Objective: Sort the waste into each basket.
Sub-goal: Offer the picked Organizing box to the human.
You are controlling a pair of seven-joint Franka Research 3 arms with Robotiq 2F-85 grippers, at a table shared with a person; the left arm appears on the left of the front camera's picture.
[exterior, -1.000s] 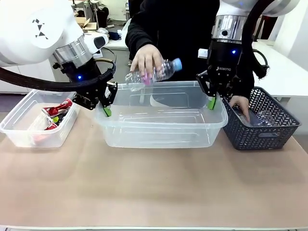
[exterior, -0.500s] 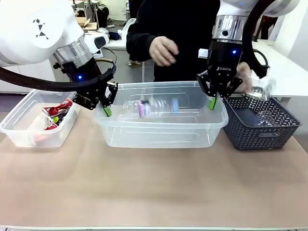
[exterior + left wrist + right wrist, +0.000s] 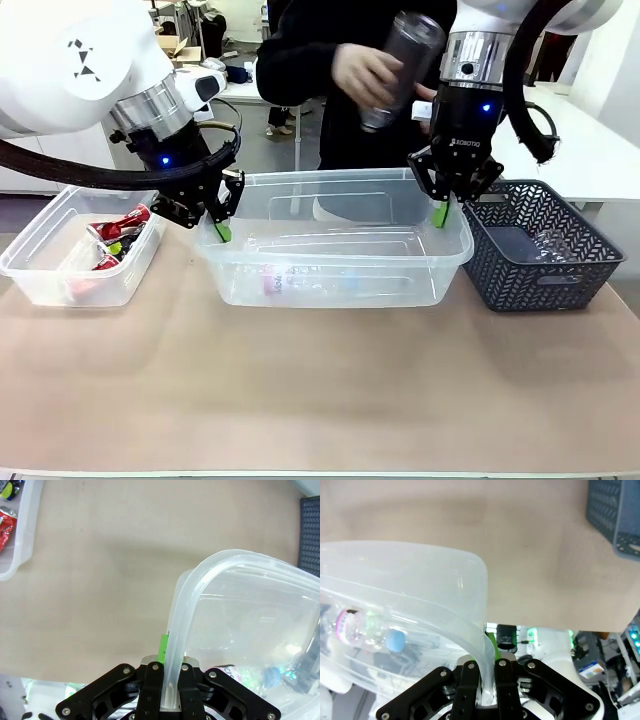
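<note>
front view: your left end effector (image 3: 222,222) and right end effector (image 3: 440,208) clamp the rim of the middle tub (image 3: 300,178) at opposite ends.
bottle (image 3: 318,285): lying lengthwise inside it, between both.

Left gripper (image 3: 221,229) tilted, right gripper (image 3: 440,212) tilted too — both seemingly clamped.

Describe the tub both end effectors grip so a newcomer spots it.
Three containers line the tan table. The tub is the middle one, between a smaller tub of red cans and a dark lattice basket. It is the largest, with a bottle lying inside.
</note>
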